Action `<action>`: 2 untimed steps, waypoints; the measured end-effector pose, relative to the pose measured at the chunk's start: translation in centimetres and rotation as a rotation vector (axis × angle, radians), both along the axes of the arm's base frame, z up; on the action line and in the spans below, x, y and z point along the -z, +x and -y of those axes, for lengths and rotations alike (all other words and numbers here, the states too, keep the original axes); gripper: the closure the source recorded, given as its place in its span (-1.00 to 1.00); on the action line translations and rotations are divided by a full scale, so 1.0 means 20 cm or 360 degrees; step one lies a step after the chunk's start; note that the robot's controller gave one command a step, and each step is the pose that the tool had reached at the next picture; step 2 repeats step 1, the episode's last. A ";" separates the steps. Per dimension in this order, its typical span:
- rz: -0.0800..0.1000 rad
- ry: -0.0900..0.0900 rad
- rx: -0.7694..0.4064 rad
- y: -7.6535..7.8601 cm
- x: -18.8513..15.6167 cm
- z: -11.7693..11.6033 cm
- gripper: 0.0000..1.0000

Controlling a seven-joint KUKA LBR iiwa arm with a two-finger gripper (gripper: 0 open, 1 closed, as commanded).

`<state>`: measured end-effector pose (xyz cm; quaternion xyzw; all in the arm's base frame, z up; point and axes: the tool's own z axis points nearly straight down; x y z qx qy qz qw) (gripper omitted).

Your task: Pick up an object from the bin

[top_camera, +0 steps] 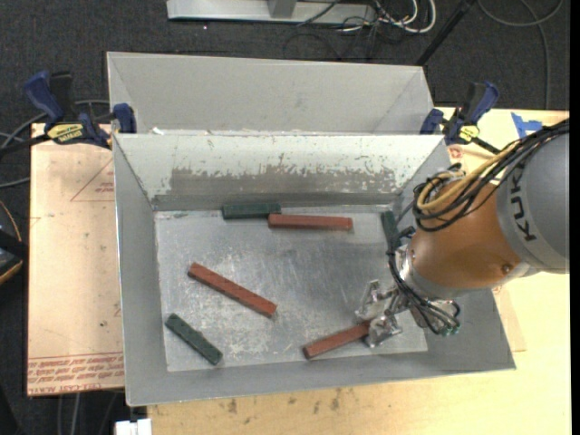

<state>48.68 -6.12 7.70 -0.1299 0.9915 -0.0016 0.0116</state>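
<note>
Red-brown and flat, a long narrow bar [335, 342] lies near the front right corner of the grey metal bin [136, 270] — its right end at the gripper [381, 320]. The bar's long axis runs leftward from the tool, slanting slightly toward the front wall. Whether the gripper is spread or closed cannot be told — the orange wrist cover [462, 252] crowds it.

The camera looks down on the bin [308, 275] from above, tipped somewhat from the 6 o'clock side, so the far wall [272, 166] at 12 o'clock shows its whole inner face. It stands back enough to take in the whole bin with floor [91, 21] around it. The arm [494, 243] enters from 3 o'clock, its gripper [385, 323] toward 4 o'clock of the bin's middle.
</note>
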 end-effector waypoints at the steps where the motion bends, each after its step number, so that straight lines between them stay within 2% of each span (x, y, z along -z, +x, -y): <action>1: -0.0020 -0.0002 -0.0047 0.05 -0.92 0.08 1.00; 2: -0.0020 -0.0002 -0.0047 0.05 -0.92 0.08 1.00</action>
